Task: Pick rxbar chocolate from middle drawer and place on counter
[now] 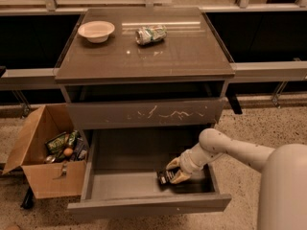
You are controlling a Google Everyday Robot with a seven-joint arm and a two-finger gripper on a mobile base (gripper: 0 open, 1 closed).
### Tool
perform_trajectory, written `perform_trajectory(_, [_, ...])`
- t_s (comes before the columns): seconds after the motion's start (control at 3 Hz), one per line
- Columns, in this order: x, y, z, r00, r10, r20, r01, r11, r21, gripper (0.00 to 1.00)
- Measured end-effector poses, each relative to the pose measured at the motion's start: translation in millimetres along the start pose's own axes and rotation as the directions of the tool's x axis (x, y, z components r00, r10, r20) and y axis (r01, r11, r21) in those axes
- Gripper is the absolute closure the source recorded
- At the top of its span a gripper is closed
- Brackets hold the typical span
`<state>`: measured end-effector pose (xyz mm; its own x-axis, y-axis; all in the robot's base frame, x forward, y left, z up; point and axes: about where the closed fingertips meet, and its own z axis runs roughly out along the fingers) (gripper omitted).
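Note:
The middle drawer (pixel 148 206) is pulled out below the scratched drawer front (pixel 144 113). The rxbar chocolate (pixel 165 178), a small black bar with white lettering, lies inside near the drawer's right front. My gripper (pixel 174 170) reaches down into the drawer from the right, with its fingers on either side of the bar's right end. The bar looks slightly tilted against the drawer floor. The counter (pixel 187 51) is the glossy grey-brown cabinet top above.
A white bowl (pixel 96 31) and a crushed silver-green can (pixel 150 34) sit on the counter's back part. An open cardboard box (pixel 45 162) with snacks stands on the floor left of the drawer. My arm (pixel 240 150) crosses the drawer's right side.

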<state>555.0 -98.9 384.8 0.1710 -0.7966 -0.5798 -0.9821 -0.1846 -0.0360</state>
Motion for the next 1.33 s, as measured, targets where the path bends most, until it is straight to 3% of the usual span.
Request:
perform_trajectory(0.33, [-24,6,-58,0.999,-0.042,0.004,0.041,0.9928,0.112,1.00])
perform_trajectory(0.67, [-46,14,-138,0.996,-0.088,0.031,0.077,0.9663,0.245,1.00])
perform_trajectory(1.0, [-46,14,-138,0.996,-0.088,0.031,0.078,0.9663,0.245,1.00])
perform_trajectory(1.33, [-88,7,-171,0.989,-0.145,0.042,0.130,0.9606,0.245,1.00])
